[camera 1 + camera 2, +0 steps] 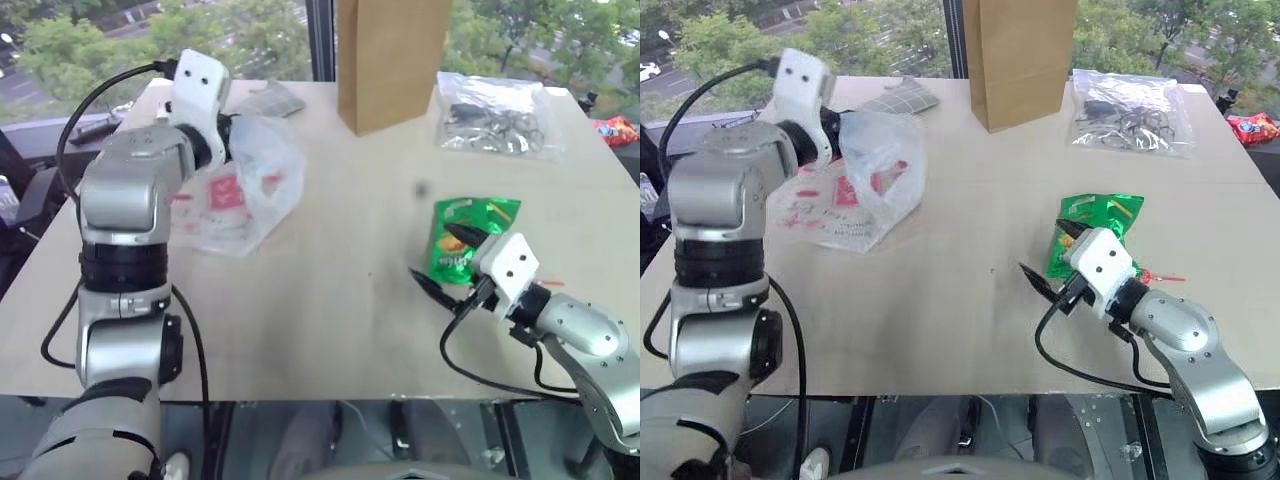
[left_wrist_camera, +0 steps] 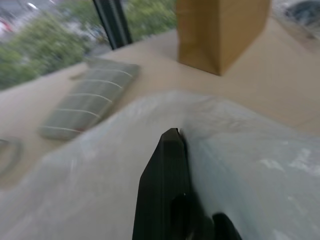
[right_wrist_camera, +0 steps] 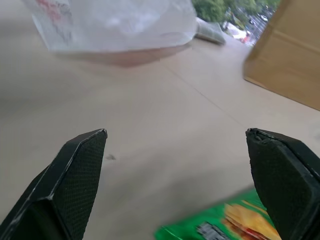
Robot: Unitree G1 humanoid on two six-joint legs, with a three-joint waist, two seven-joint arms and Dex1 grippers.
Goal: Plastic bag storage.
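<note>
The left gripper (image 2: pixel 172 145) is pinched tight on the plastic bag (image 1: pixel 255 185), holding up its far side, left of centre on the table (image 1: pixel 330 300). It's thin, crinkly and whitish, puffed up, with pink-red print. The right gripper (image 1: pixel 440 262) hangs spread wide beside the green snack packet (image 1: pixel 470 232).

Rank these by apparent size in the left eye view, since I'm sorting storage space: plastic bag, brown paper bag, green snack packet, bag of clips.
1. brown paper bag, cropped by the frame
2. plastic bag, partly hidden, so the top two are unsure
3. bag of clips
4. green snack packet
</note>
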